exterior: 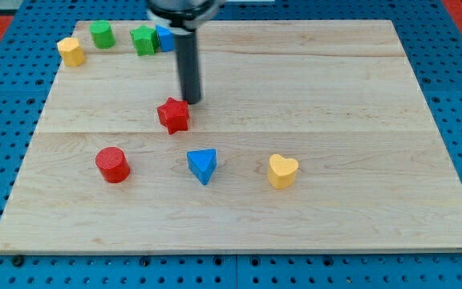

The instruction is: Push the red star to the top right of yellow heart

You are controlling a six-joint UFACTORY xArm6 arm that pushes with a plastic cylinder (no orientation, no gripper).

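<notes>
The red star [173, 115] lies left of the board's middle. The yellow heart [282, 171] lies to its lower right, well apart from it. My tip [191, 100] stands just above and to the right of the red star, at or very near its upper right edge. The dark rod rises from there to the view's top.
A red cylinder [112, 164] and a blue triangle [203, 165] lie below the star. At the top left are a yellow block [71, 51], a green cylinder [101, 34], a green star [143, 40] and a blue block [165, 38] partly behind the rod. The wooden board [359, 96] sits on blue pegboard.
</notes>
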